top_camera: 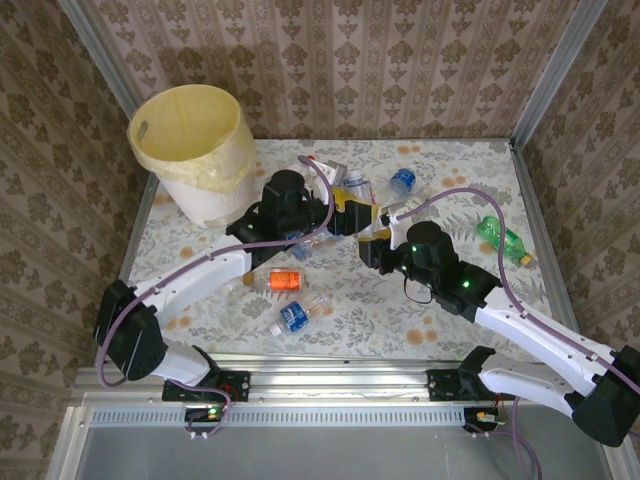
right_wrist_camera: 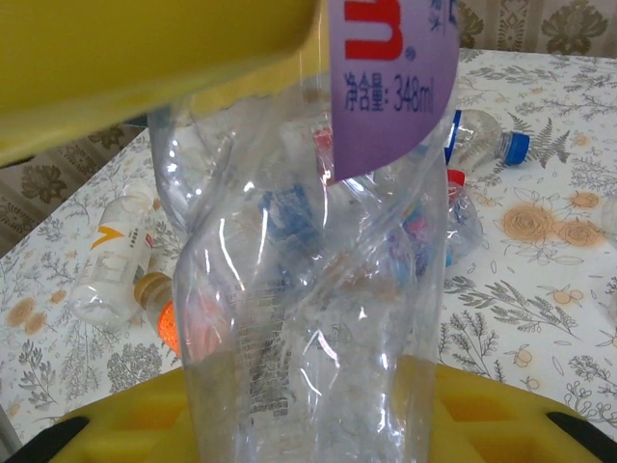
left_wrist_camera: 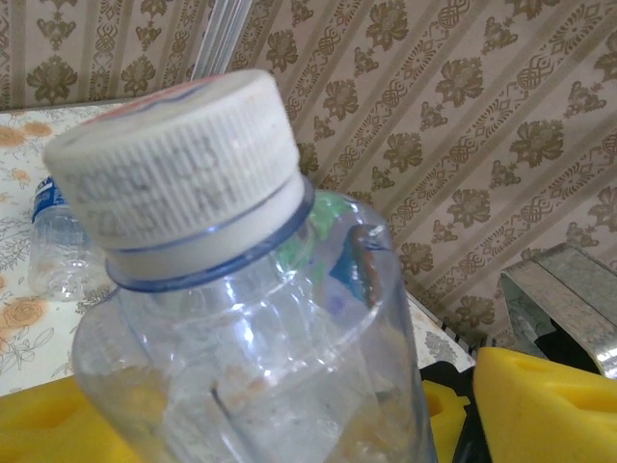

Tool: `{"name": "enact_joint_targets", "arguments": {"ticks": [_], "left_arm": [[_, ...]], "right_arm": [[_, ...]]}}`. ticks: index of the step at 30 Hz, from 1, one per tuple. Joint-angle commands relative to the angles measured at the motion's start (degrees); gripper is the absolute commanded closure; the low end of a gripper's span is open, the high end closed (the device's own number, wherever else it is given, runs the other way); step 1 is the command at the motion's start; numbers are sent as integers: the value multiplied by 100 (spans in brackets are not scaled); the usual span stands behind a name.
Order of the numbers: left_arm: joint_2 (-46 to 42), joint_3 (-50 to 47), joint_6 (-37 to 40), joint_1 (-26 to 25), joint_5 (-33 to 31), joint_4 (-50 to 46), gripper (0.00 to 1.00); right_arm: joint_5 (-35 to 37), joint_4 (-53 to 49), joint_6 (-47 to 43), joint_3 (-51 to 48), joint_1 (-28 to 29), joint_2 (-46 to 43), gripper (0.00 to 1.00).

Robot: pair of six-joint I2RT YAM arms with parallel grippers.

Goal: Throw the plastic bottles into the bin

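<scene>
Closest of all, a white-capped bottle [left_wrist_camera: 241,318] of clear plastic stands upright between the yellow pads [left_wrist_camera: 39,424] of the left claw [top_camera: 345,208], its ribbed cap right up against the lens. That claw is still wide open and only now closing. The pad on the left does not grip the body yet; contact at the other pad is hard to make out.

The right claw [right_wrist_camera: 280,241] is clamped on a crumpled bottle [right_wrist_camera: 308,318], clear with a purple label, squeezed between a left and a right yellow pad.

From above, the two claws sit almost tip to tip over the middle of the desk [top_camera: 380,320]. The bin [top_camera: 205,195] stands well to the left of the left claw, toward the far corner, apart from both claws. Nearer than the left claw lie an orange bottle [top_camera: 285,280] and a blue-labelled bottle [top_camera: 295,315]. Just beyond the right claw lies a blue-capped bottle [top_camera: 402,180]. To that claw's right, near the desk's edge, lies a green bottle [top_camera: 503,240].
</scene>
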Motion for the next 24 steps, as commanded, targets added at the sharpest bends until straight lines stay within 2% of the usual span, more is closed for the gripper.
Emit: {"name": "enact_joint_targets", "arguments": {"ticks": [1,9,12,19,24], "left_arm": [[54,163,-12,-4,132,197,27],[-3,21,-46,130,287,369,50],[-28,17,8,154,277,331,53],[-55,-57,-17,219,260,403,63],[-80,-85,-18,254,258,384,65]], "right_arm": [[42,205,-104,-30,53,-48,57],[-31,193,-165,-83,58,25,54],[-137,285,-188,-148,57,-6,49],[-207,319,-204,-180,57,11,43],[-274,362,-214,-232,53,-19,30]]}}
